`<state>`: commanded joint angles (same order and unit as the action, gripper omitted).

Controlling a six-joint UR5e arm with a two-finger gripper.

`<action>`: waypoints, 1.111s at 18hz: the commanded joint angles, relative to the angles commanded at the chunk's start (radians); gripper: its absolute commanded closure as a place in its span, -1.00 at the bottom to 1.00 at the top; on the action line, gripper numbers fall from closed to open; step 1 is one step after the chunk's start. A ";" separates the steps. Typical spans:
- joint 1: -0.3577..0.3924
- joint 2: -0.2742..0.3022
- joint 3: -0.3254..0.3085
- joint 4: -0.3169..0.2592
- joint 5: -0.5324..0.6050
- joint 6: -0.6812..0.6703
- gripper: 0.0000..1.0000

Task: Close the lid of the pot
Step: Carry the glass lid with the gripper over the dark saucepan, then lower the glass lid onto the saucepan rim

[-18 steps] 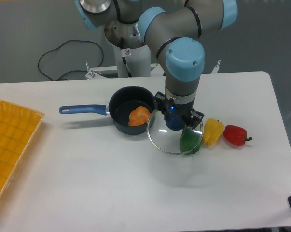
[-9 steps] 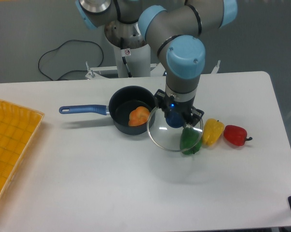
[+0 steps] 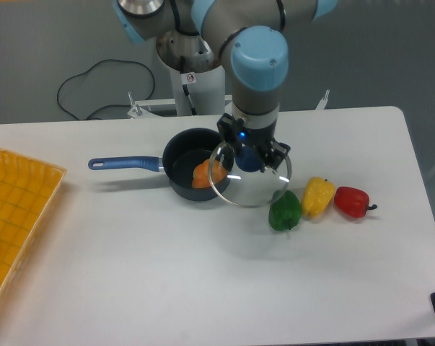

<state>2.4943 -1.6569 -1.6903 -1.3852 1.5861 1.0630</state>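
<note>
White table [image 3: 130, 274], pincer [image 3: 250, 157] gripping lid [image 3: 250, 186] knob, pot [image 3: 193, 173] just left

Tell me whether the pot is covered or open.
Open: the lid hangs from the end effector beside the pot, overlapping only its right rim.

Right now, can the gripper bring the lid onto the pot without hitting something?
Probably yes. The gripper holds the lid by its knob, lifted, beside the pot. The peppers lie on the other side; only the orange pepper sits inside the pot.
</note>
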 joint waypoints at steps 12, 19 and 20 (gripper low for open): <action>-0.097 0.071 -0.137 0.008 -0.005 -0.009 0.35; -0.106 0.106 -0.258 0.140 -0.037 -0.006 0.35; -0.106 0.106 -0.262 0.141 -0.040 -0.006 0.35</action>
<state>2.3884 -1.5509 -1.9527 -1.2441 1.5463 1.0569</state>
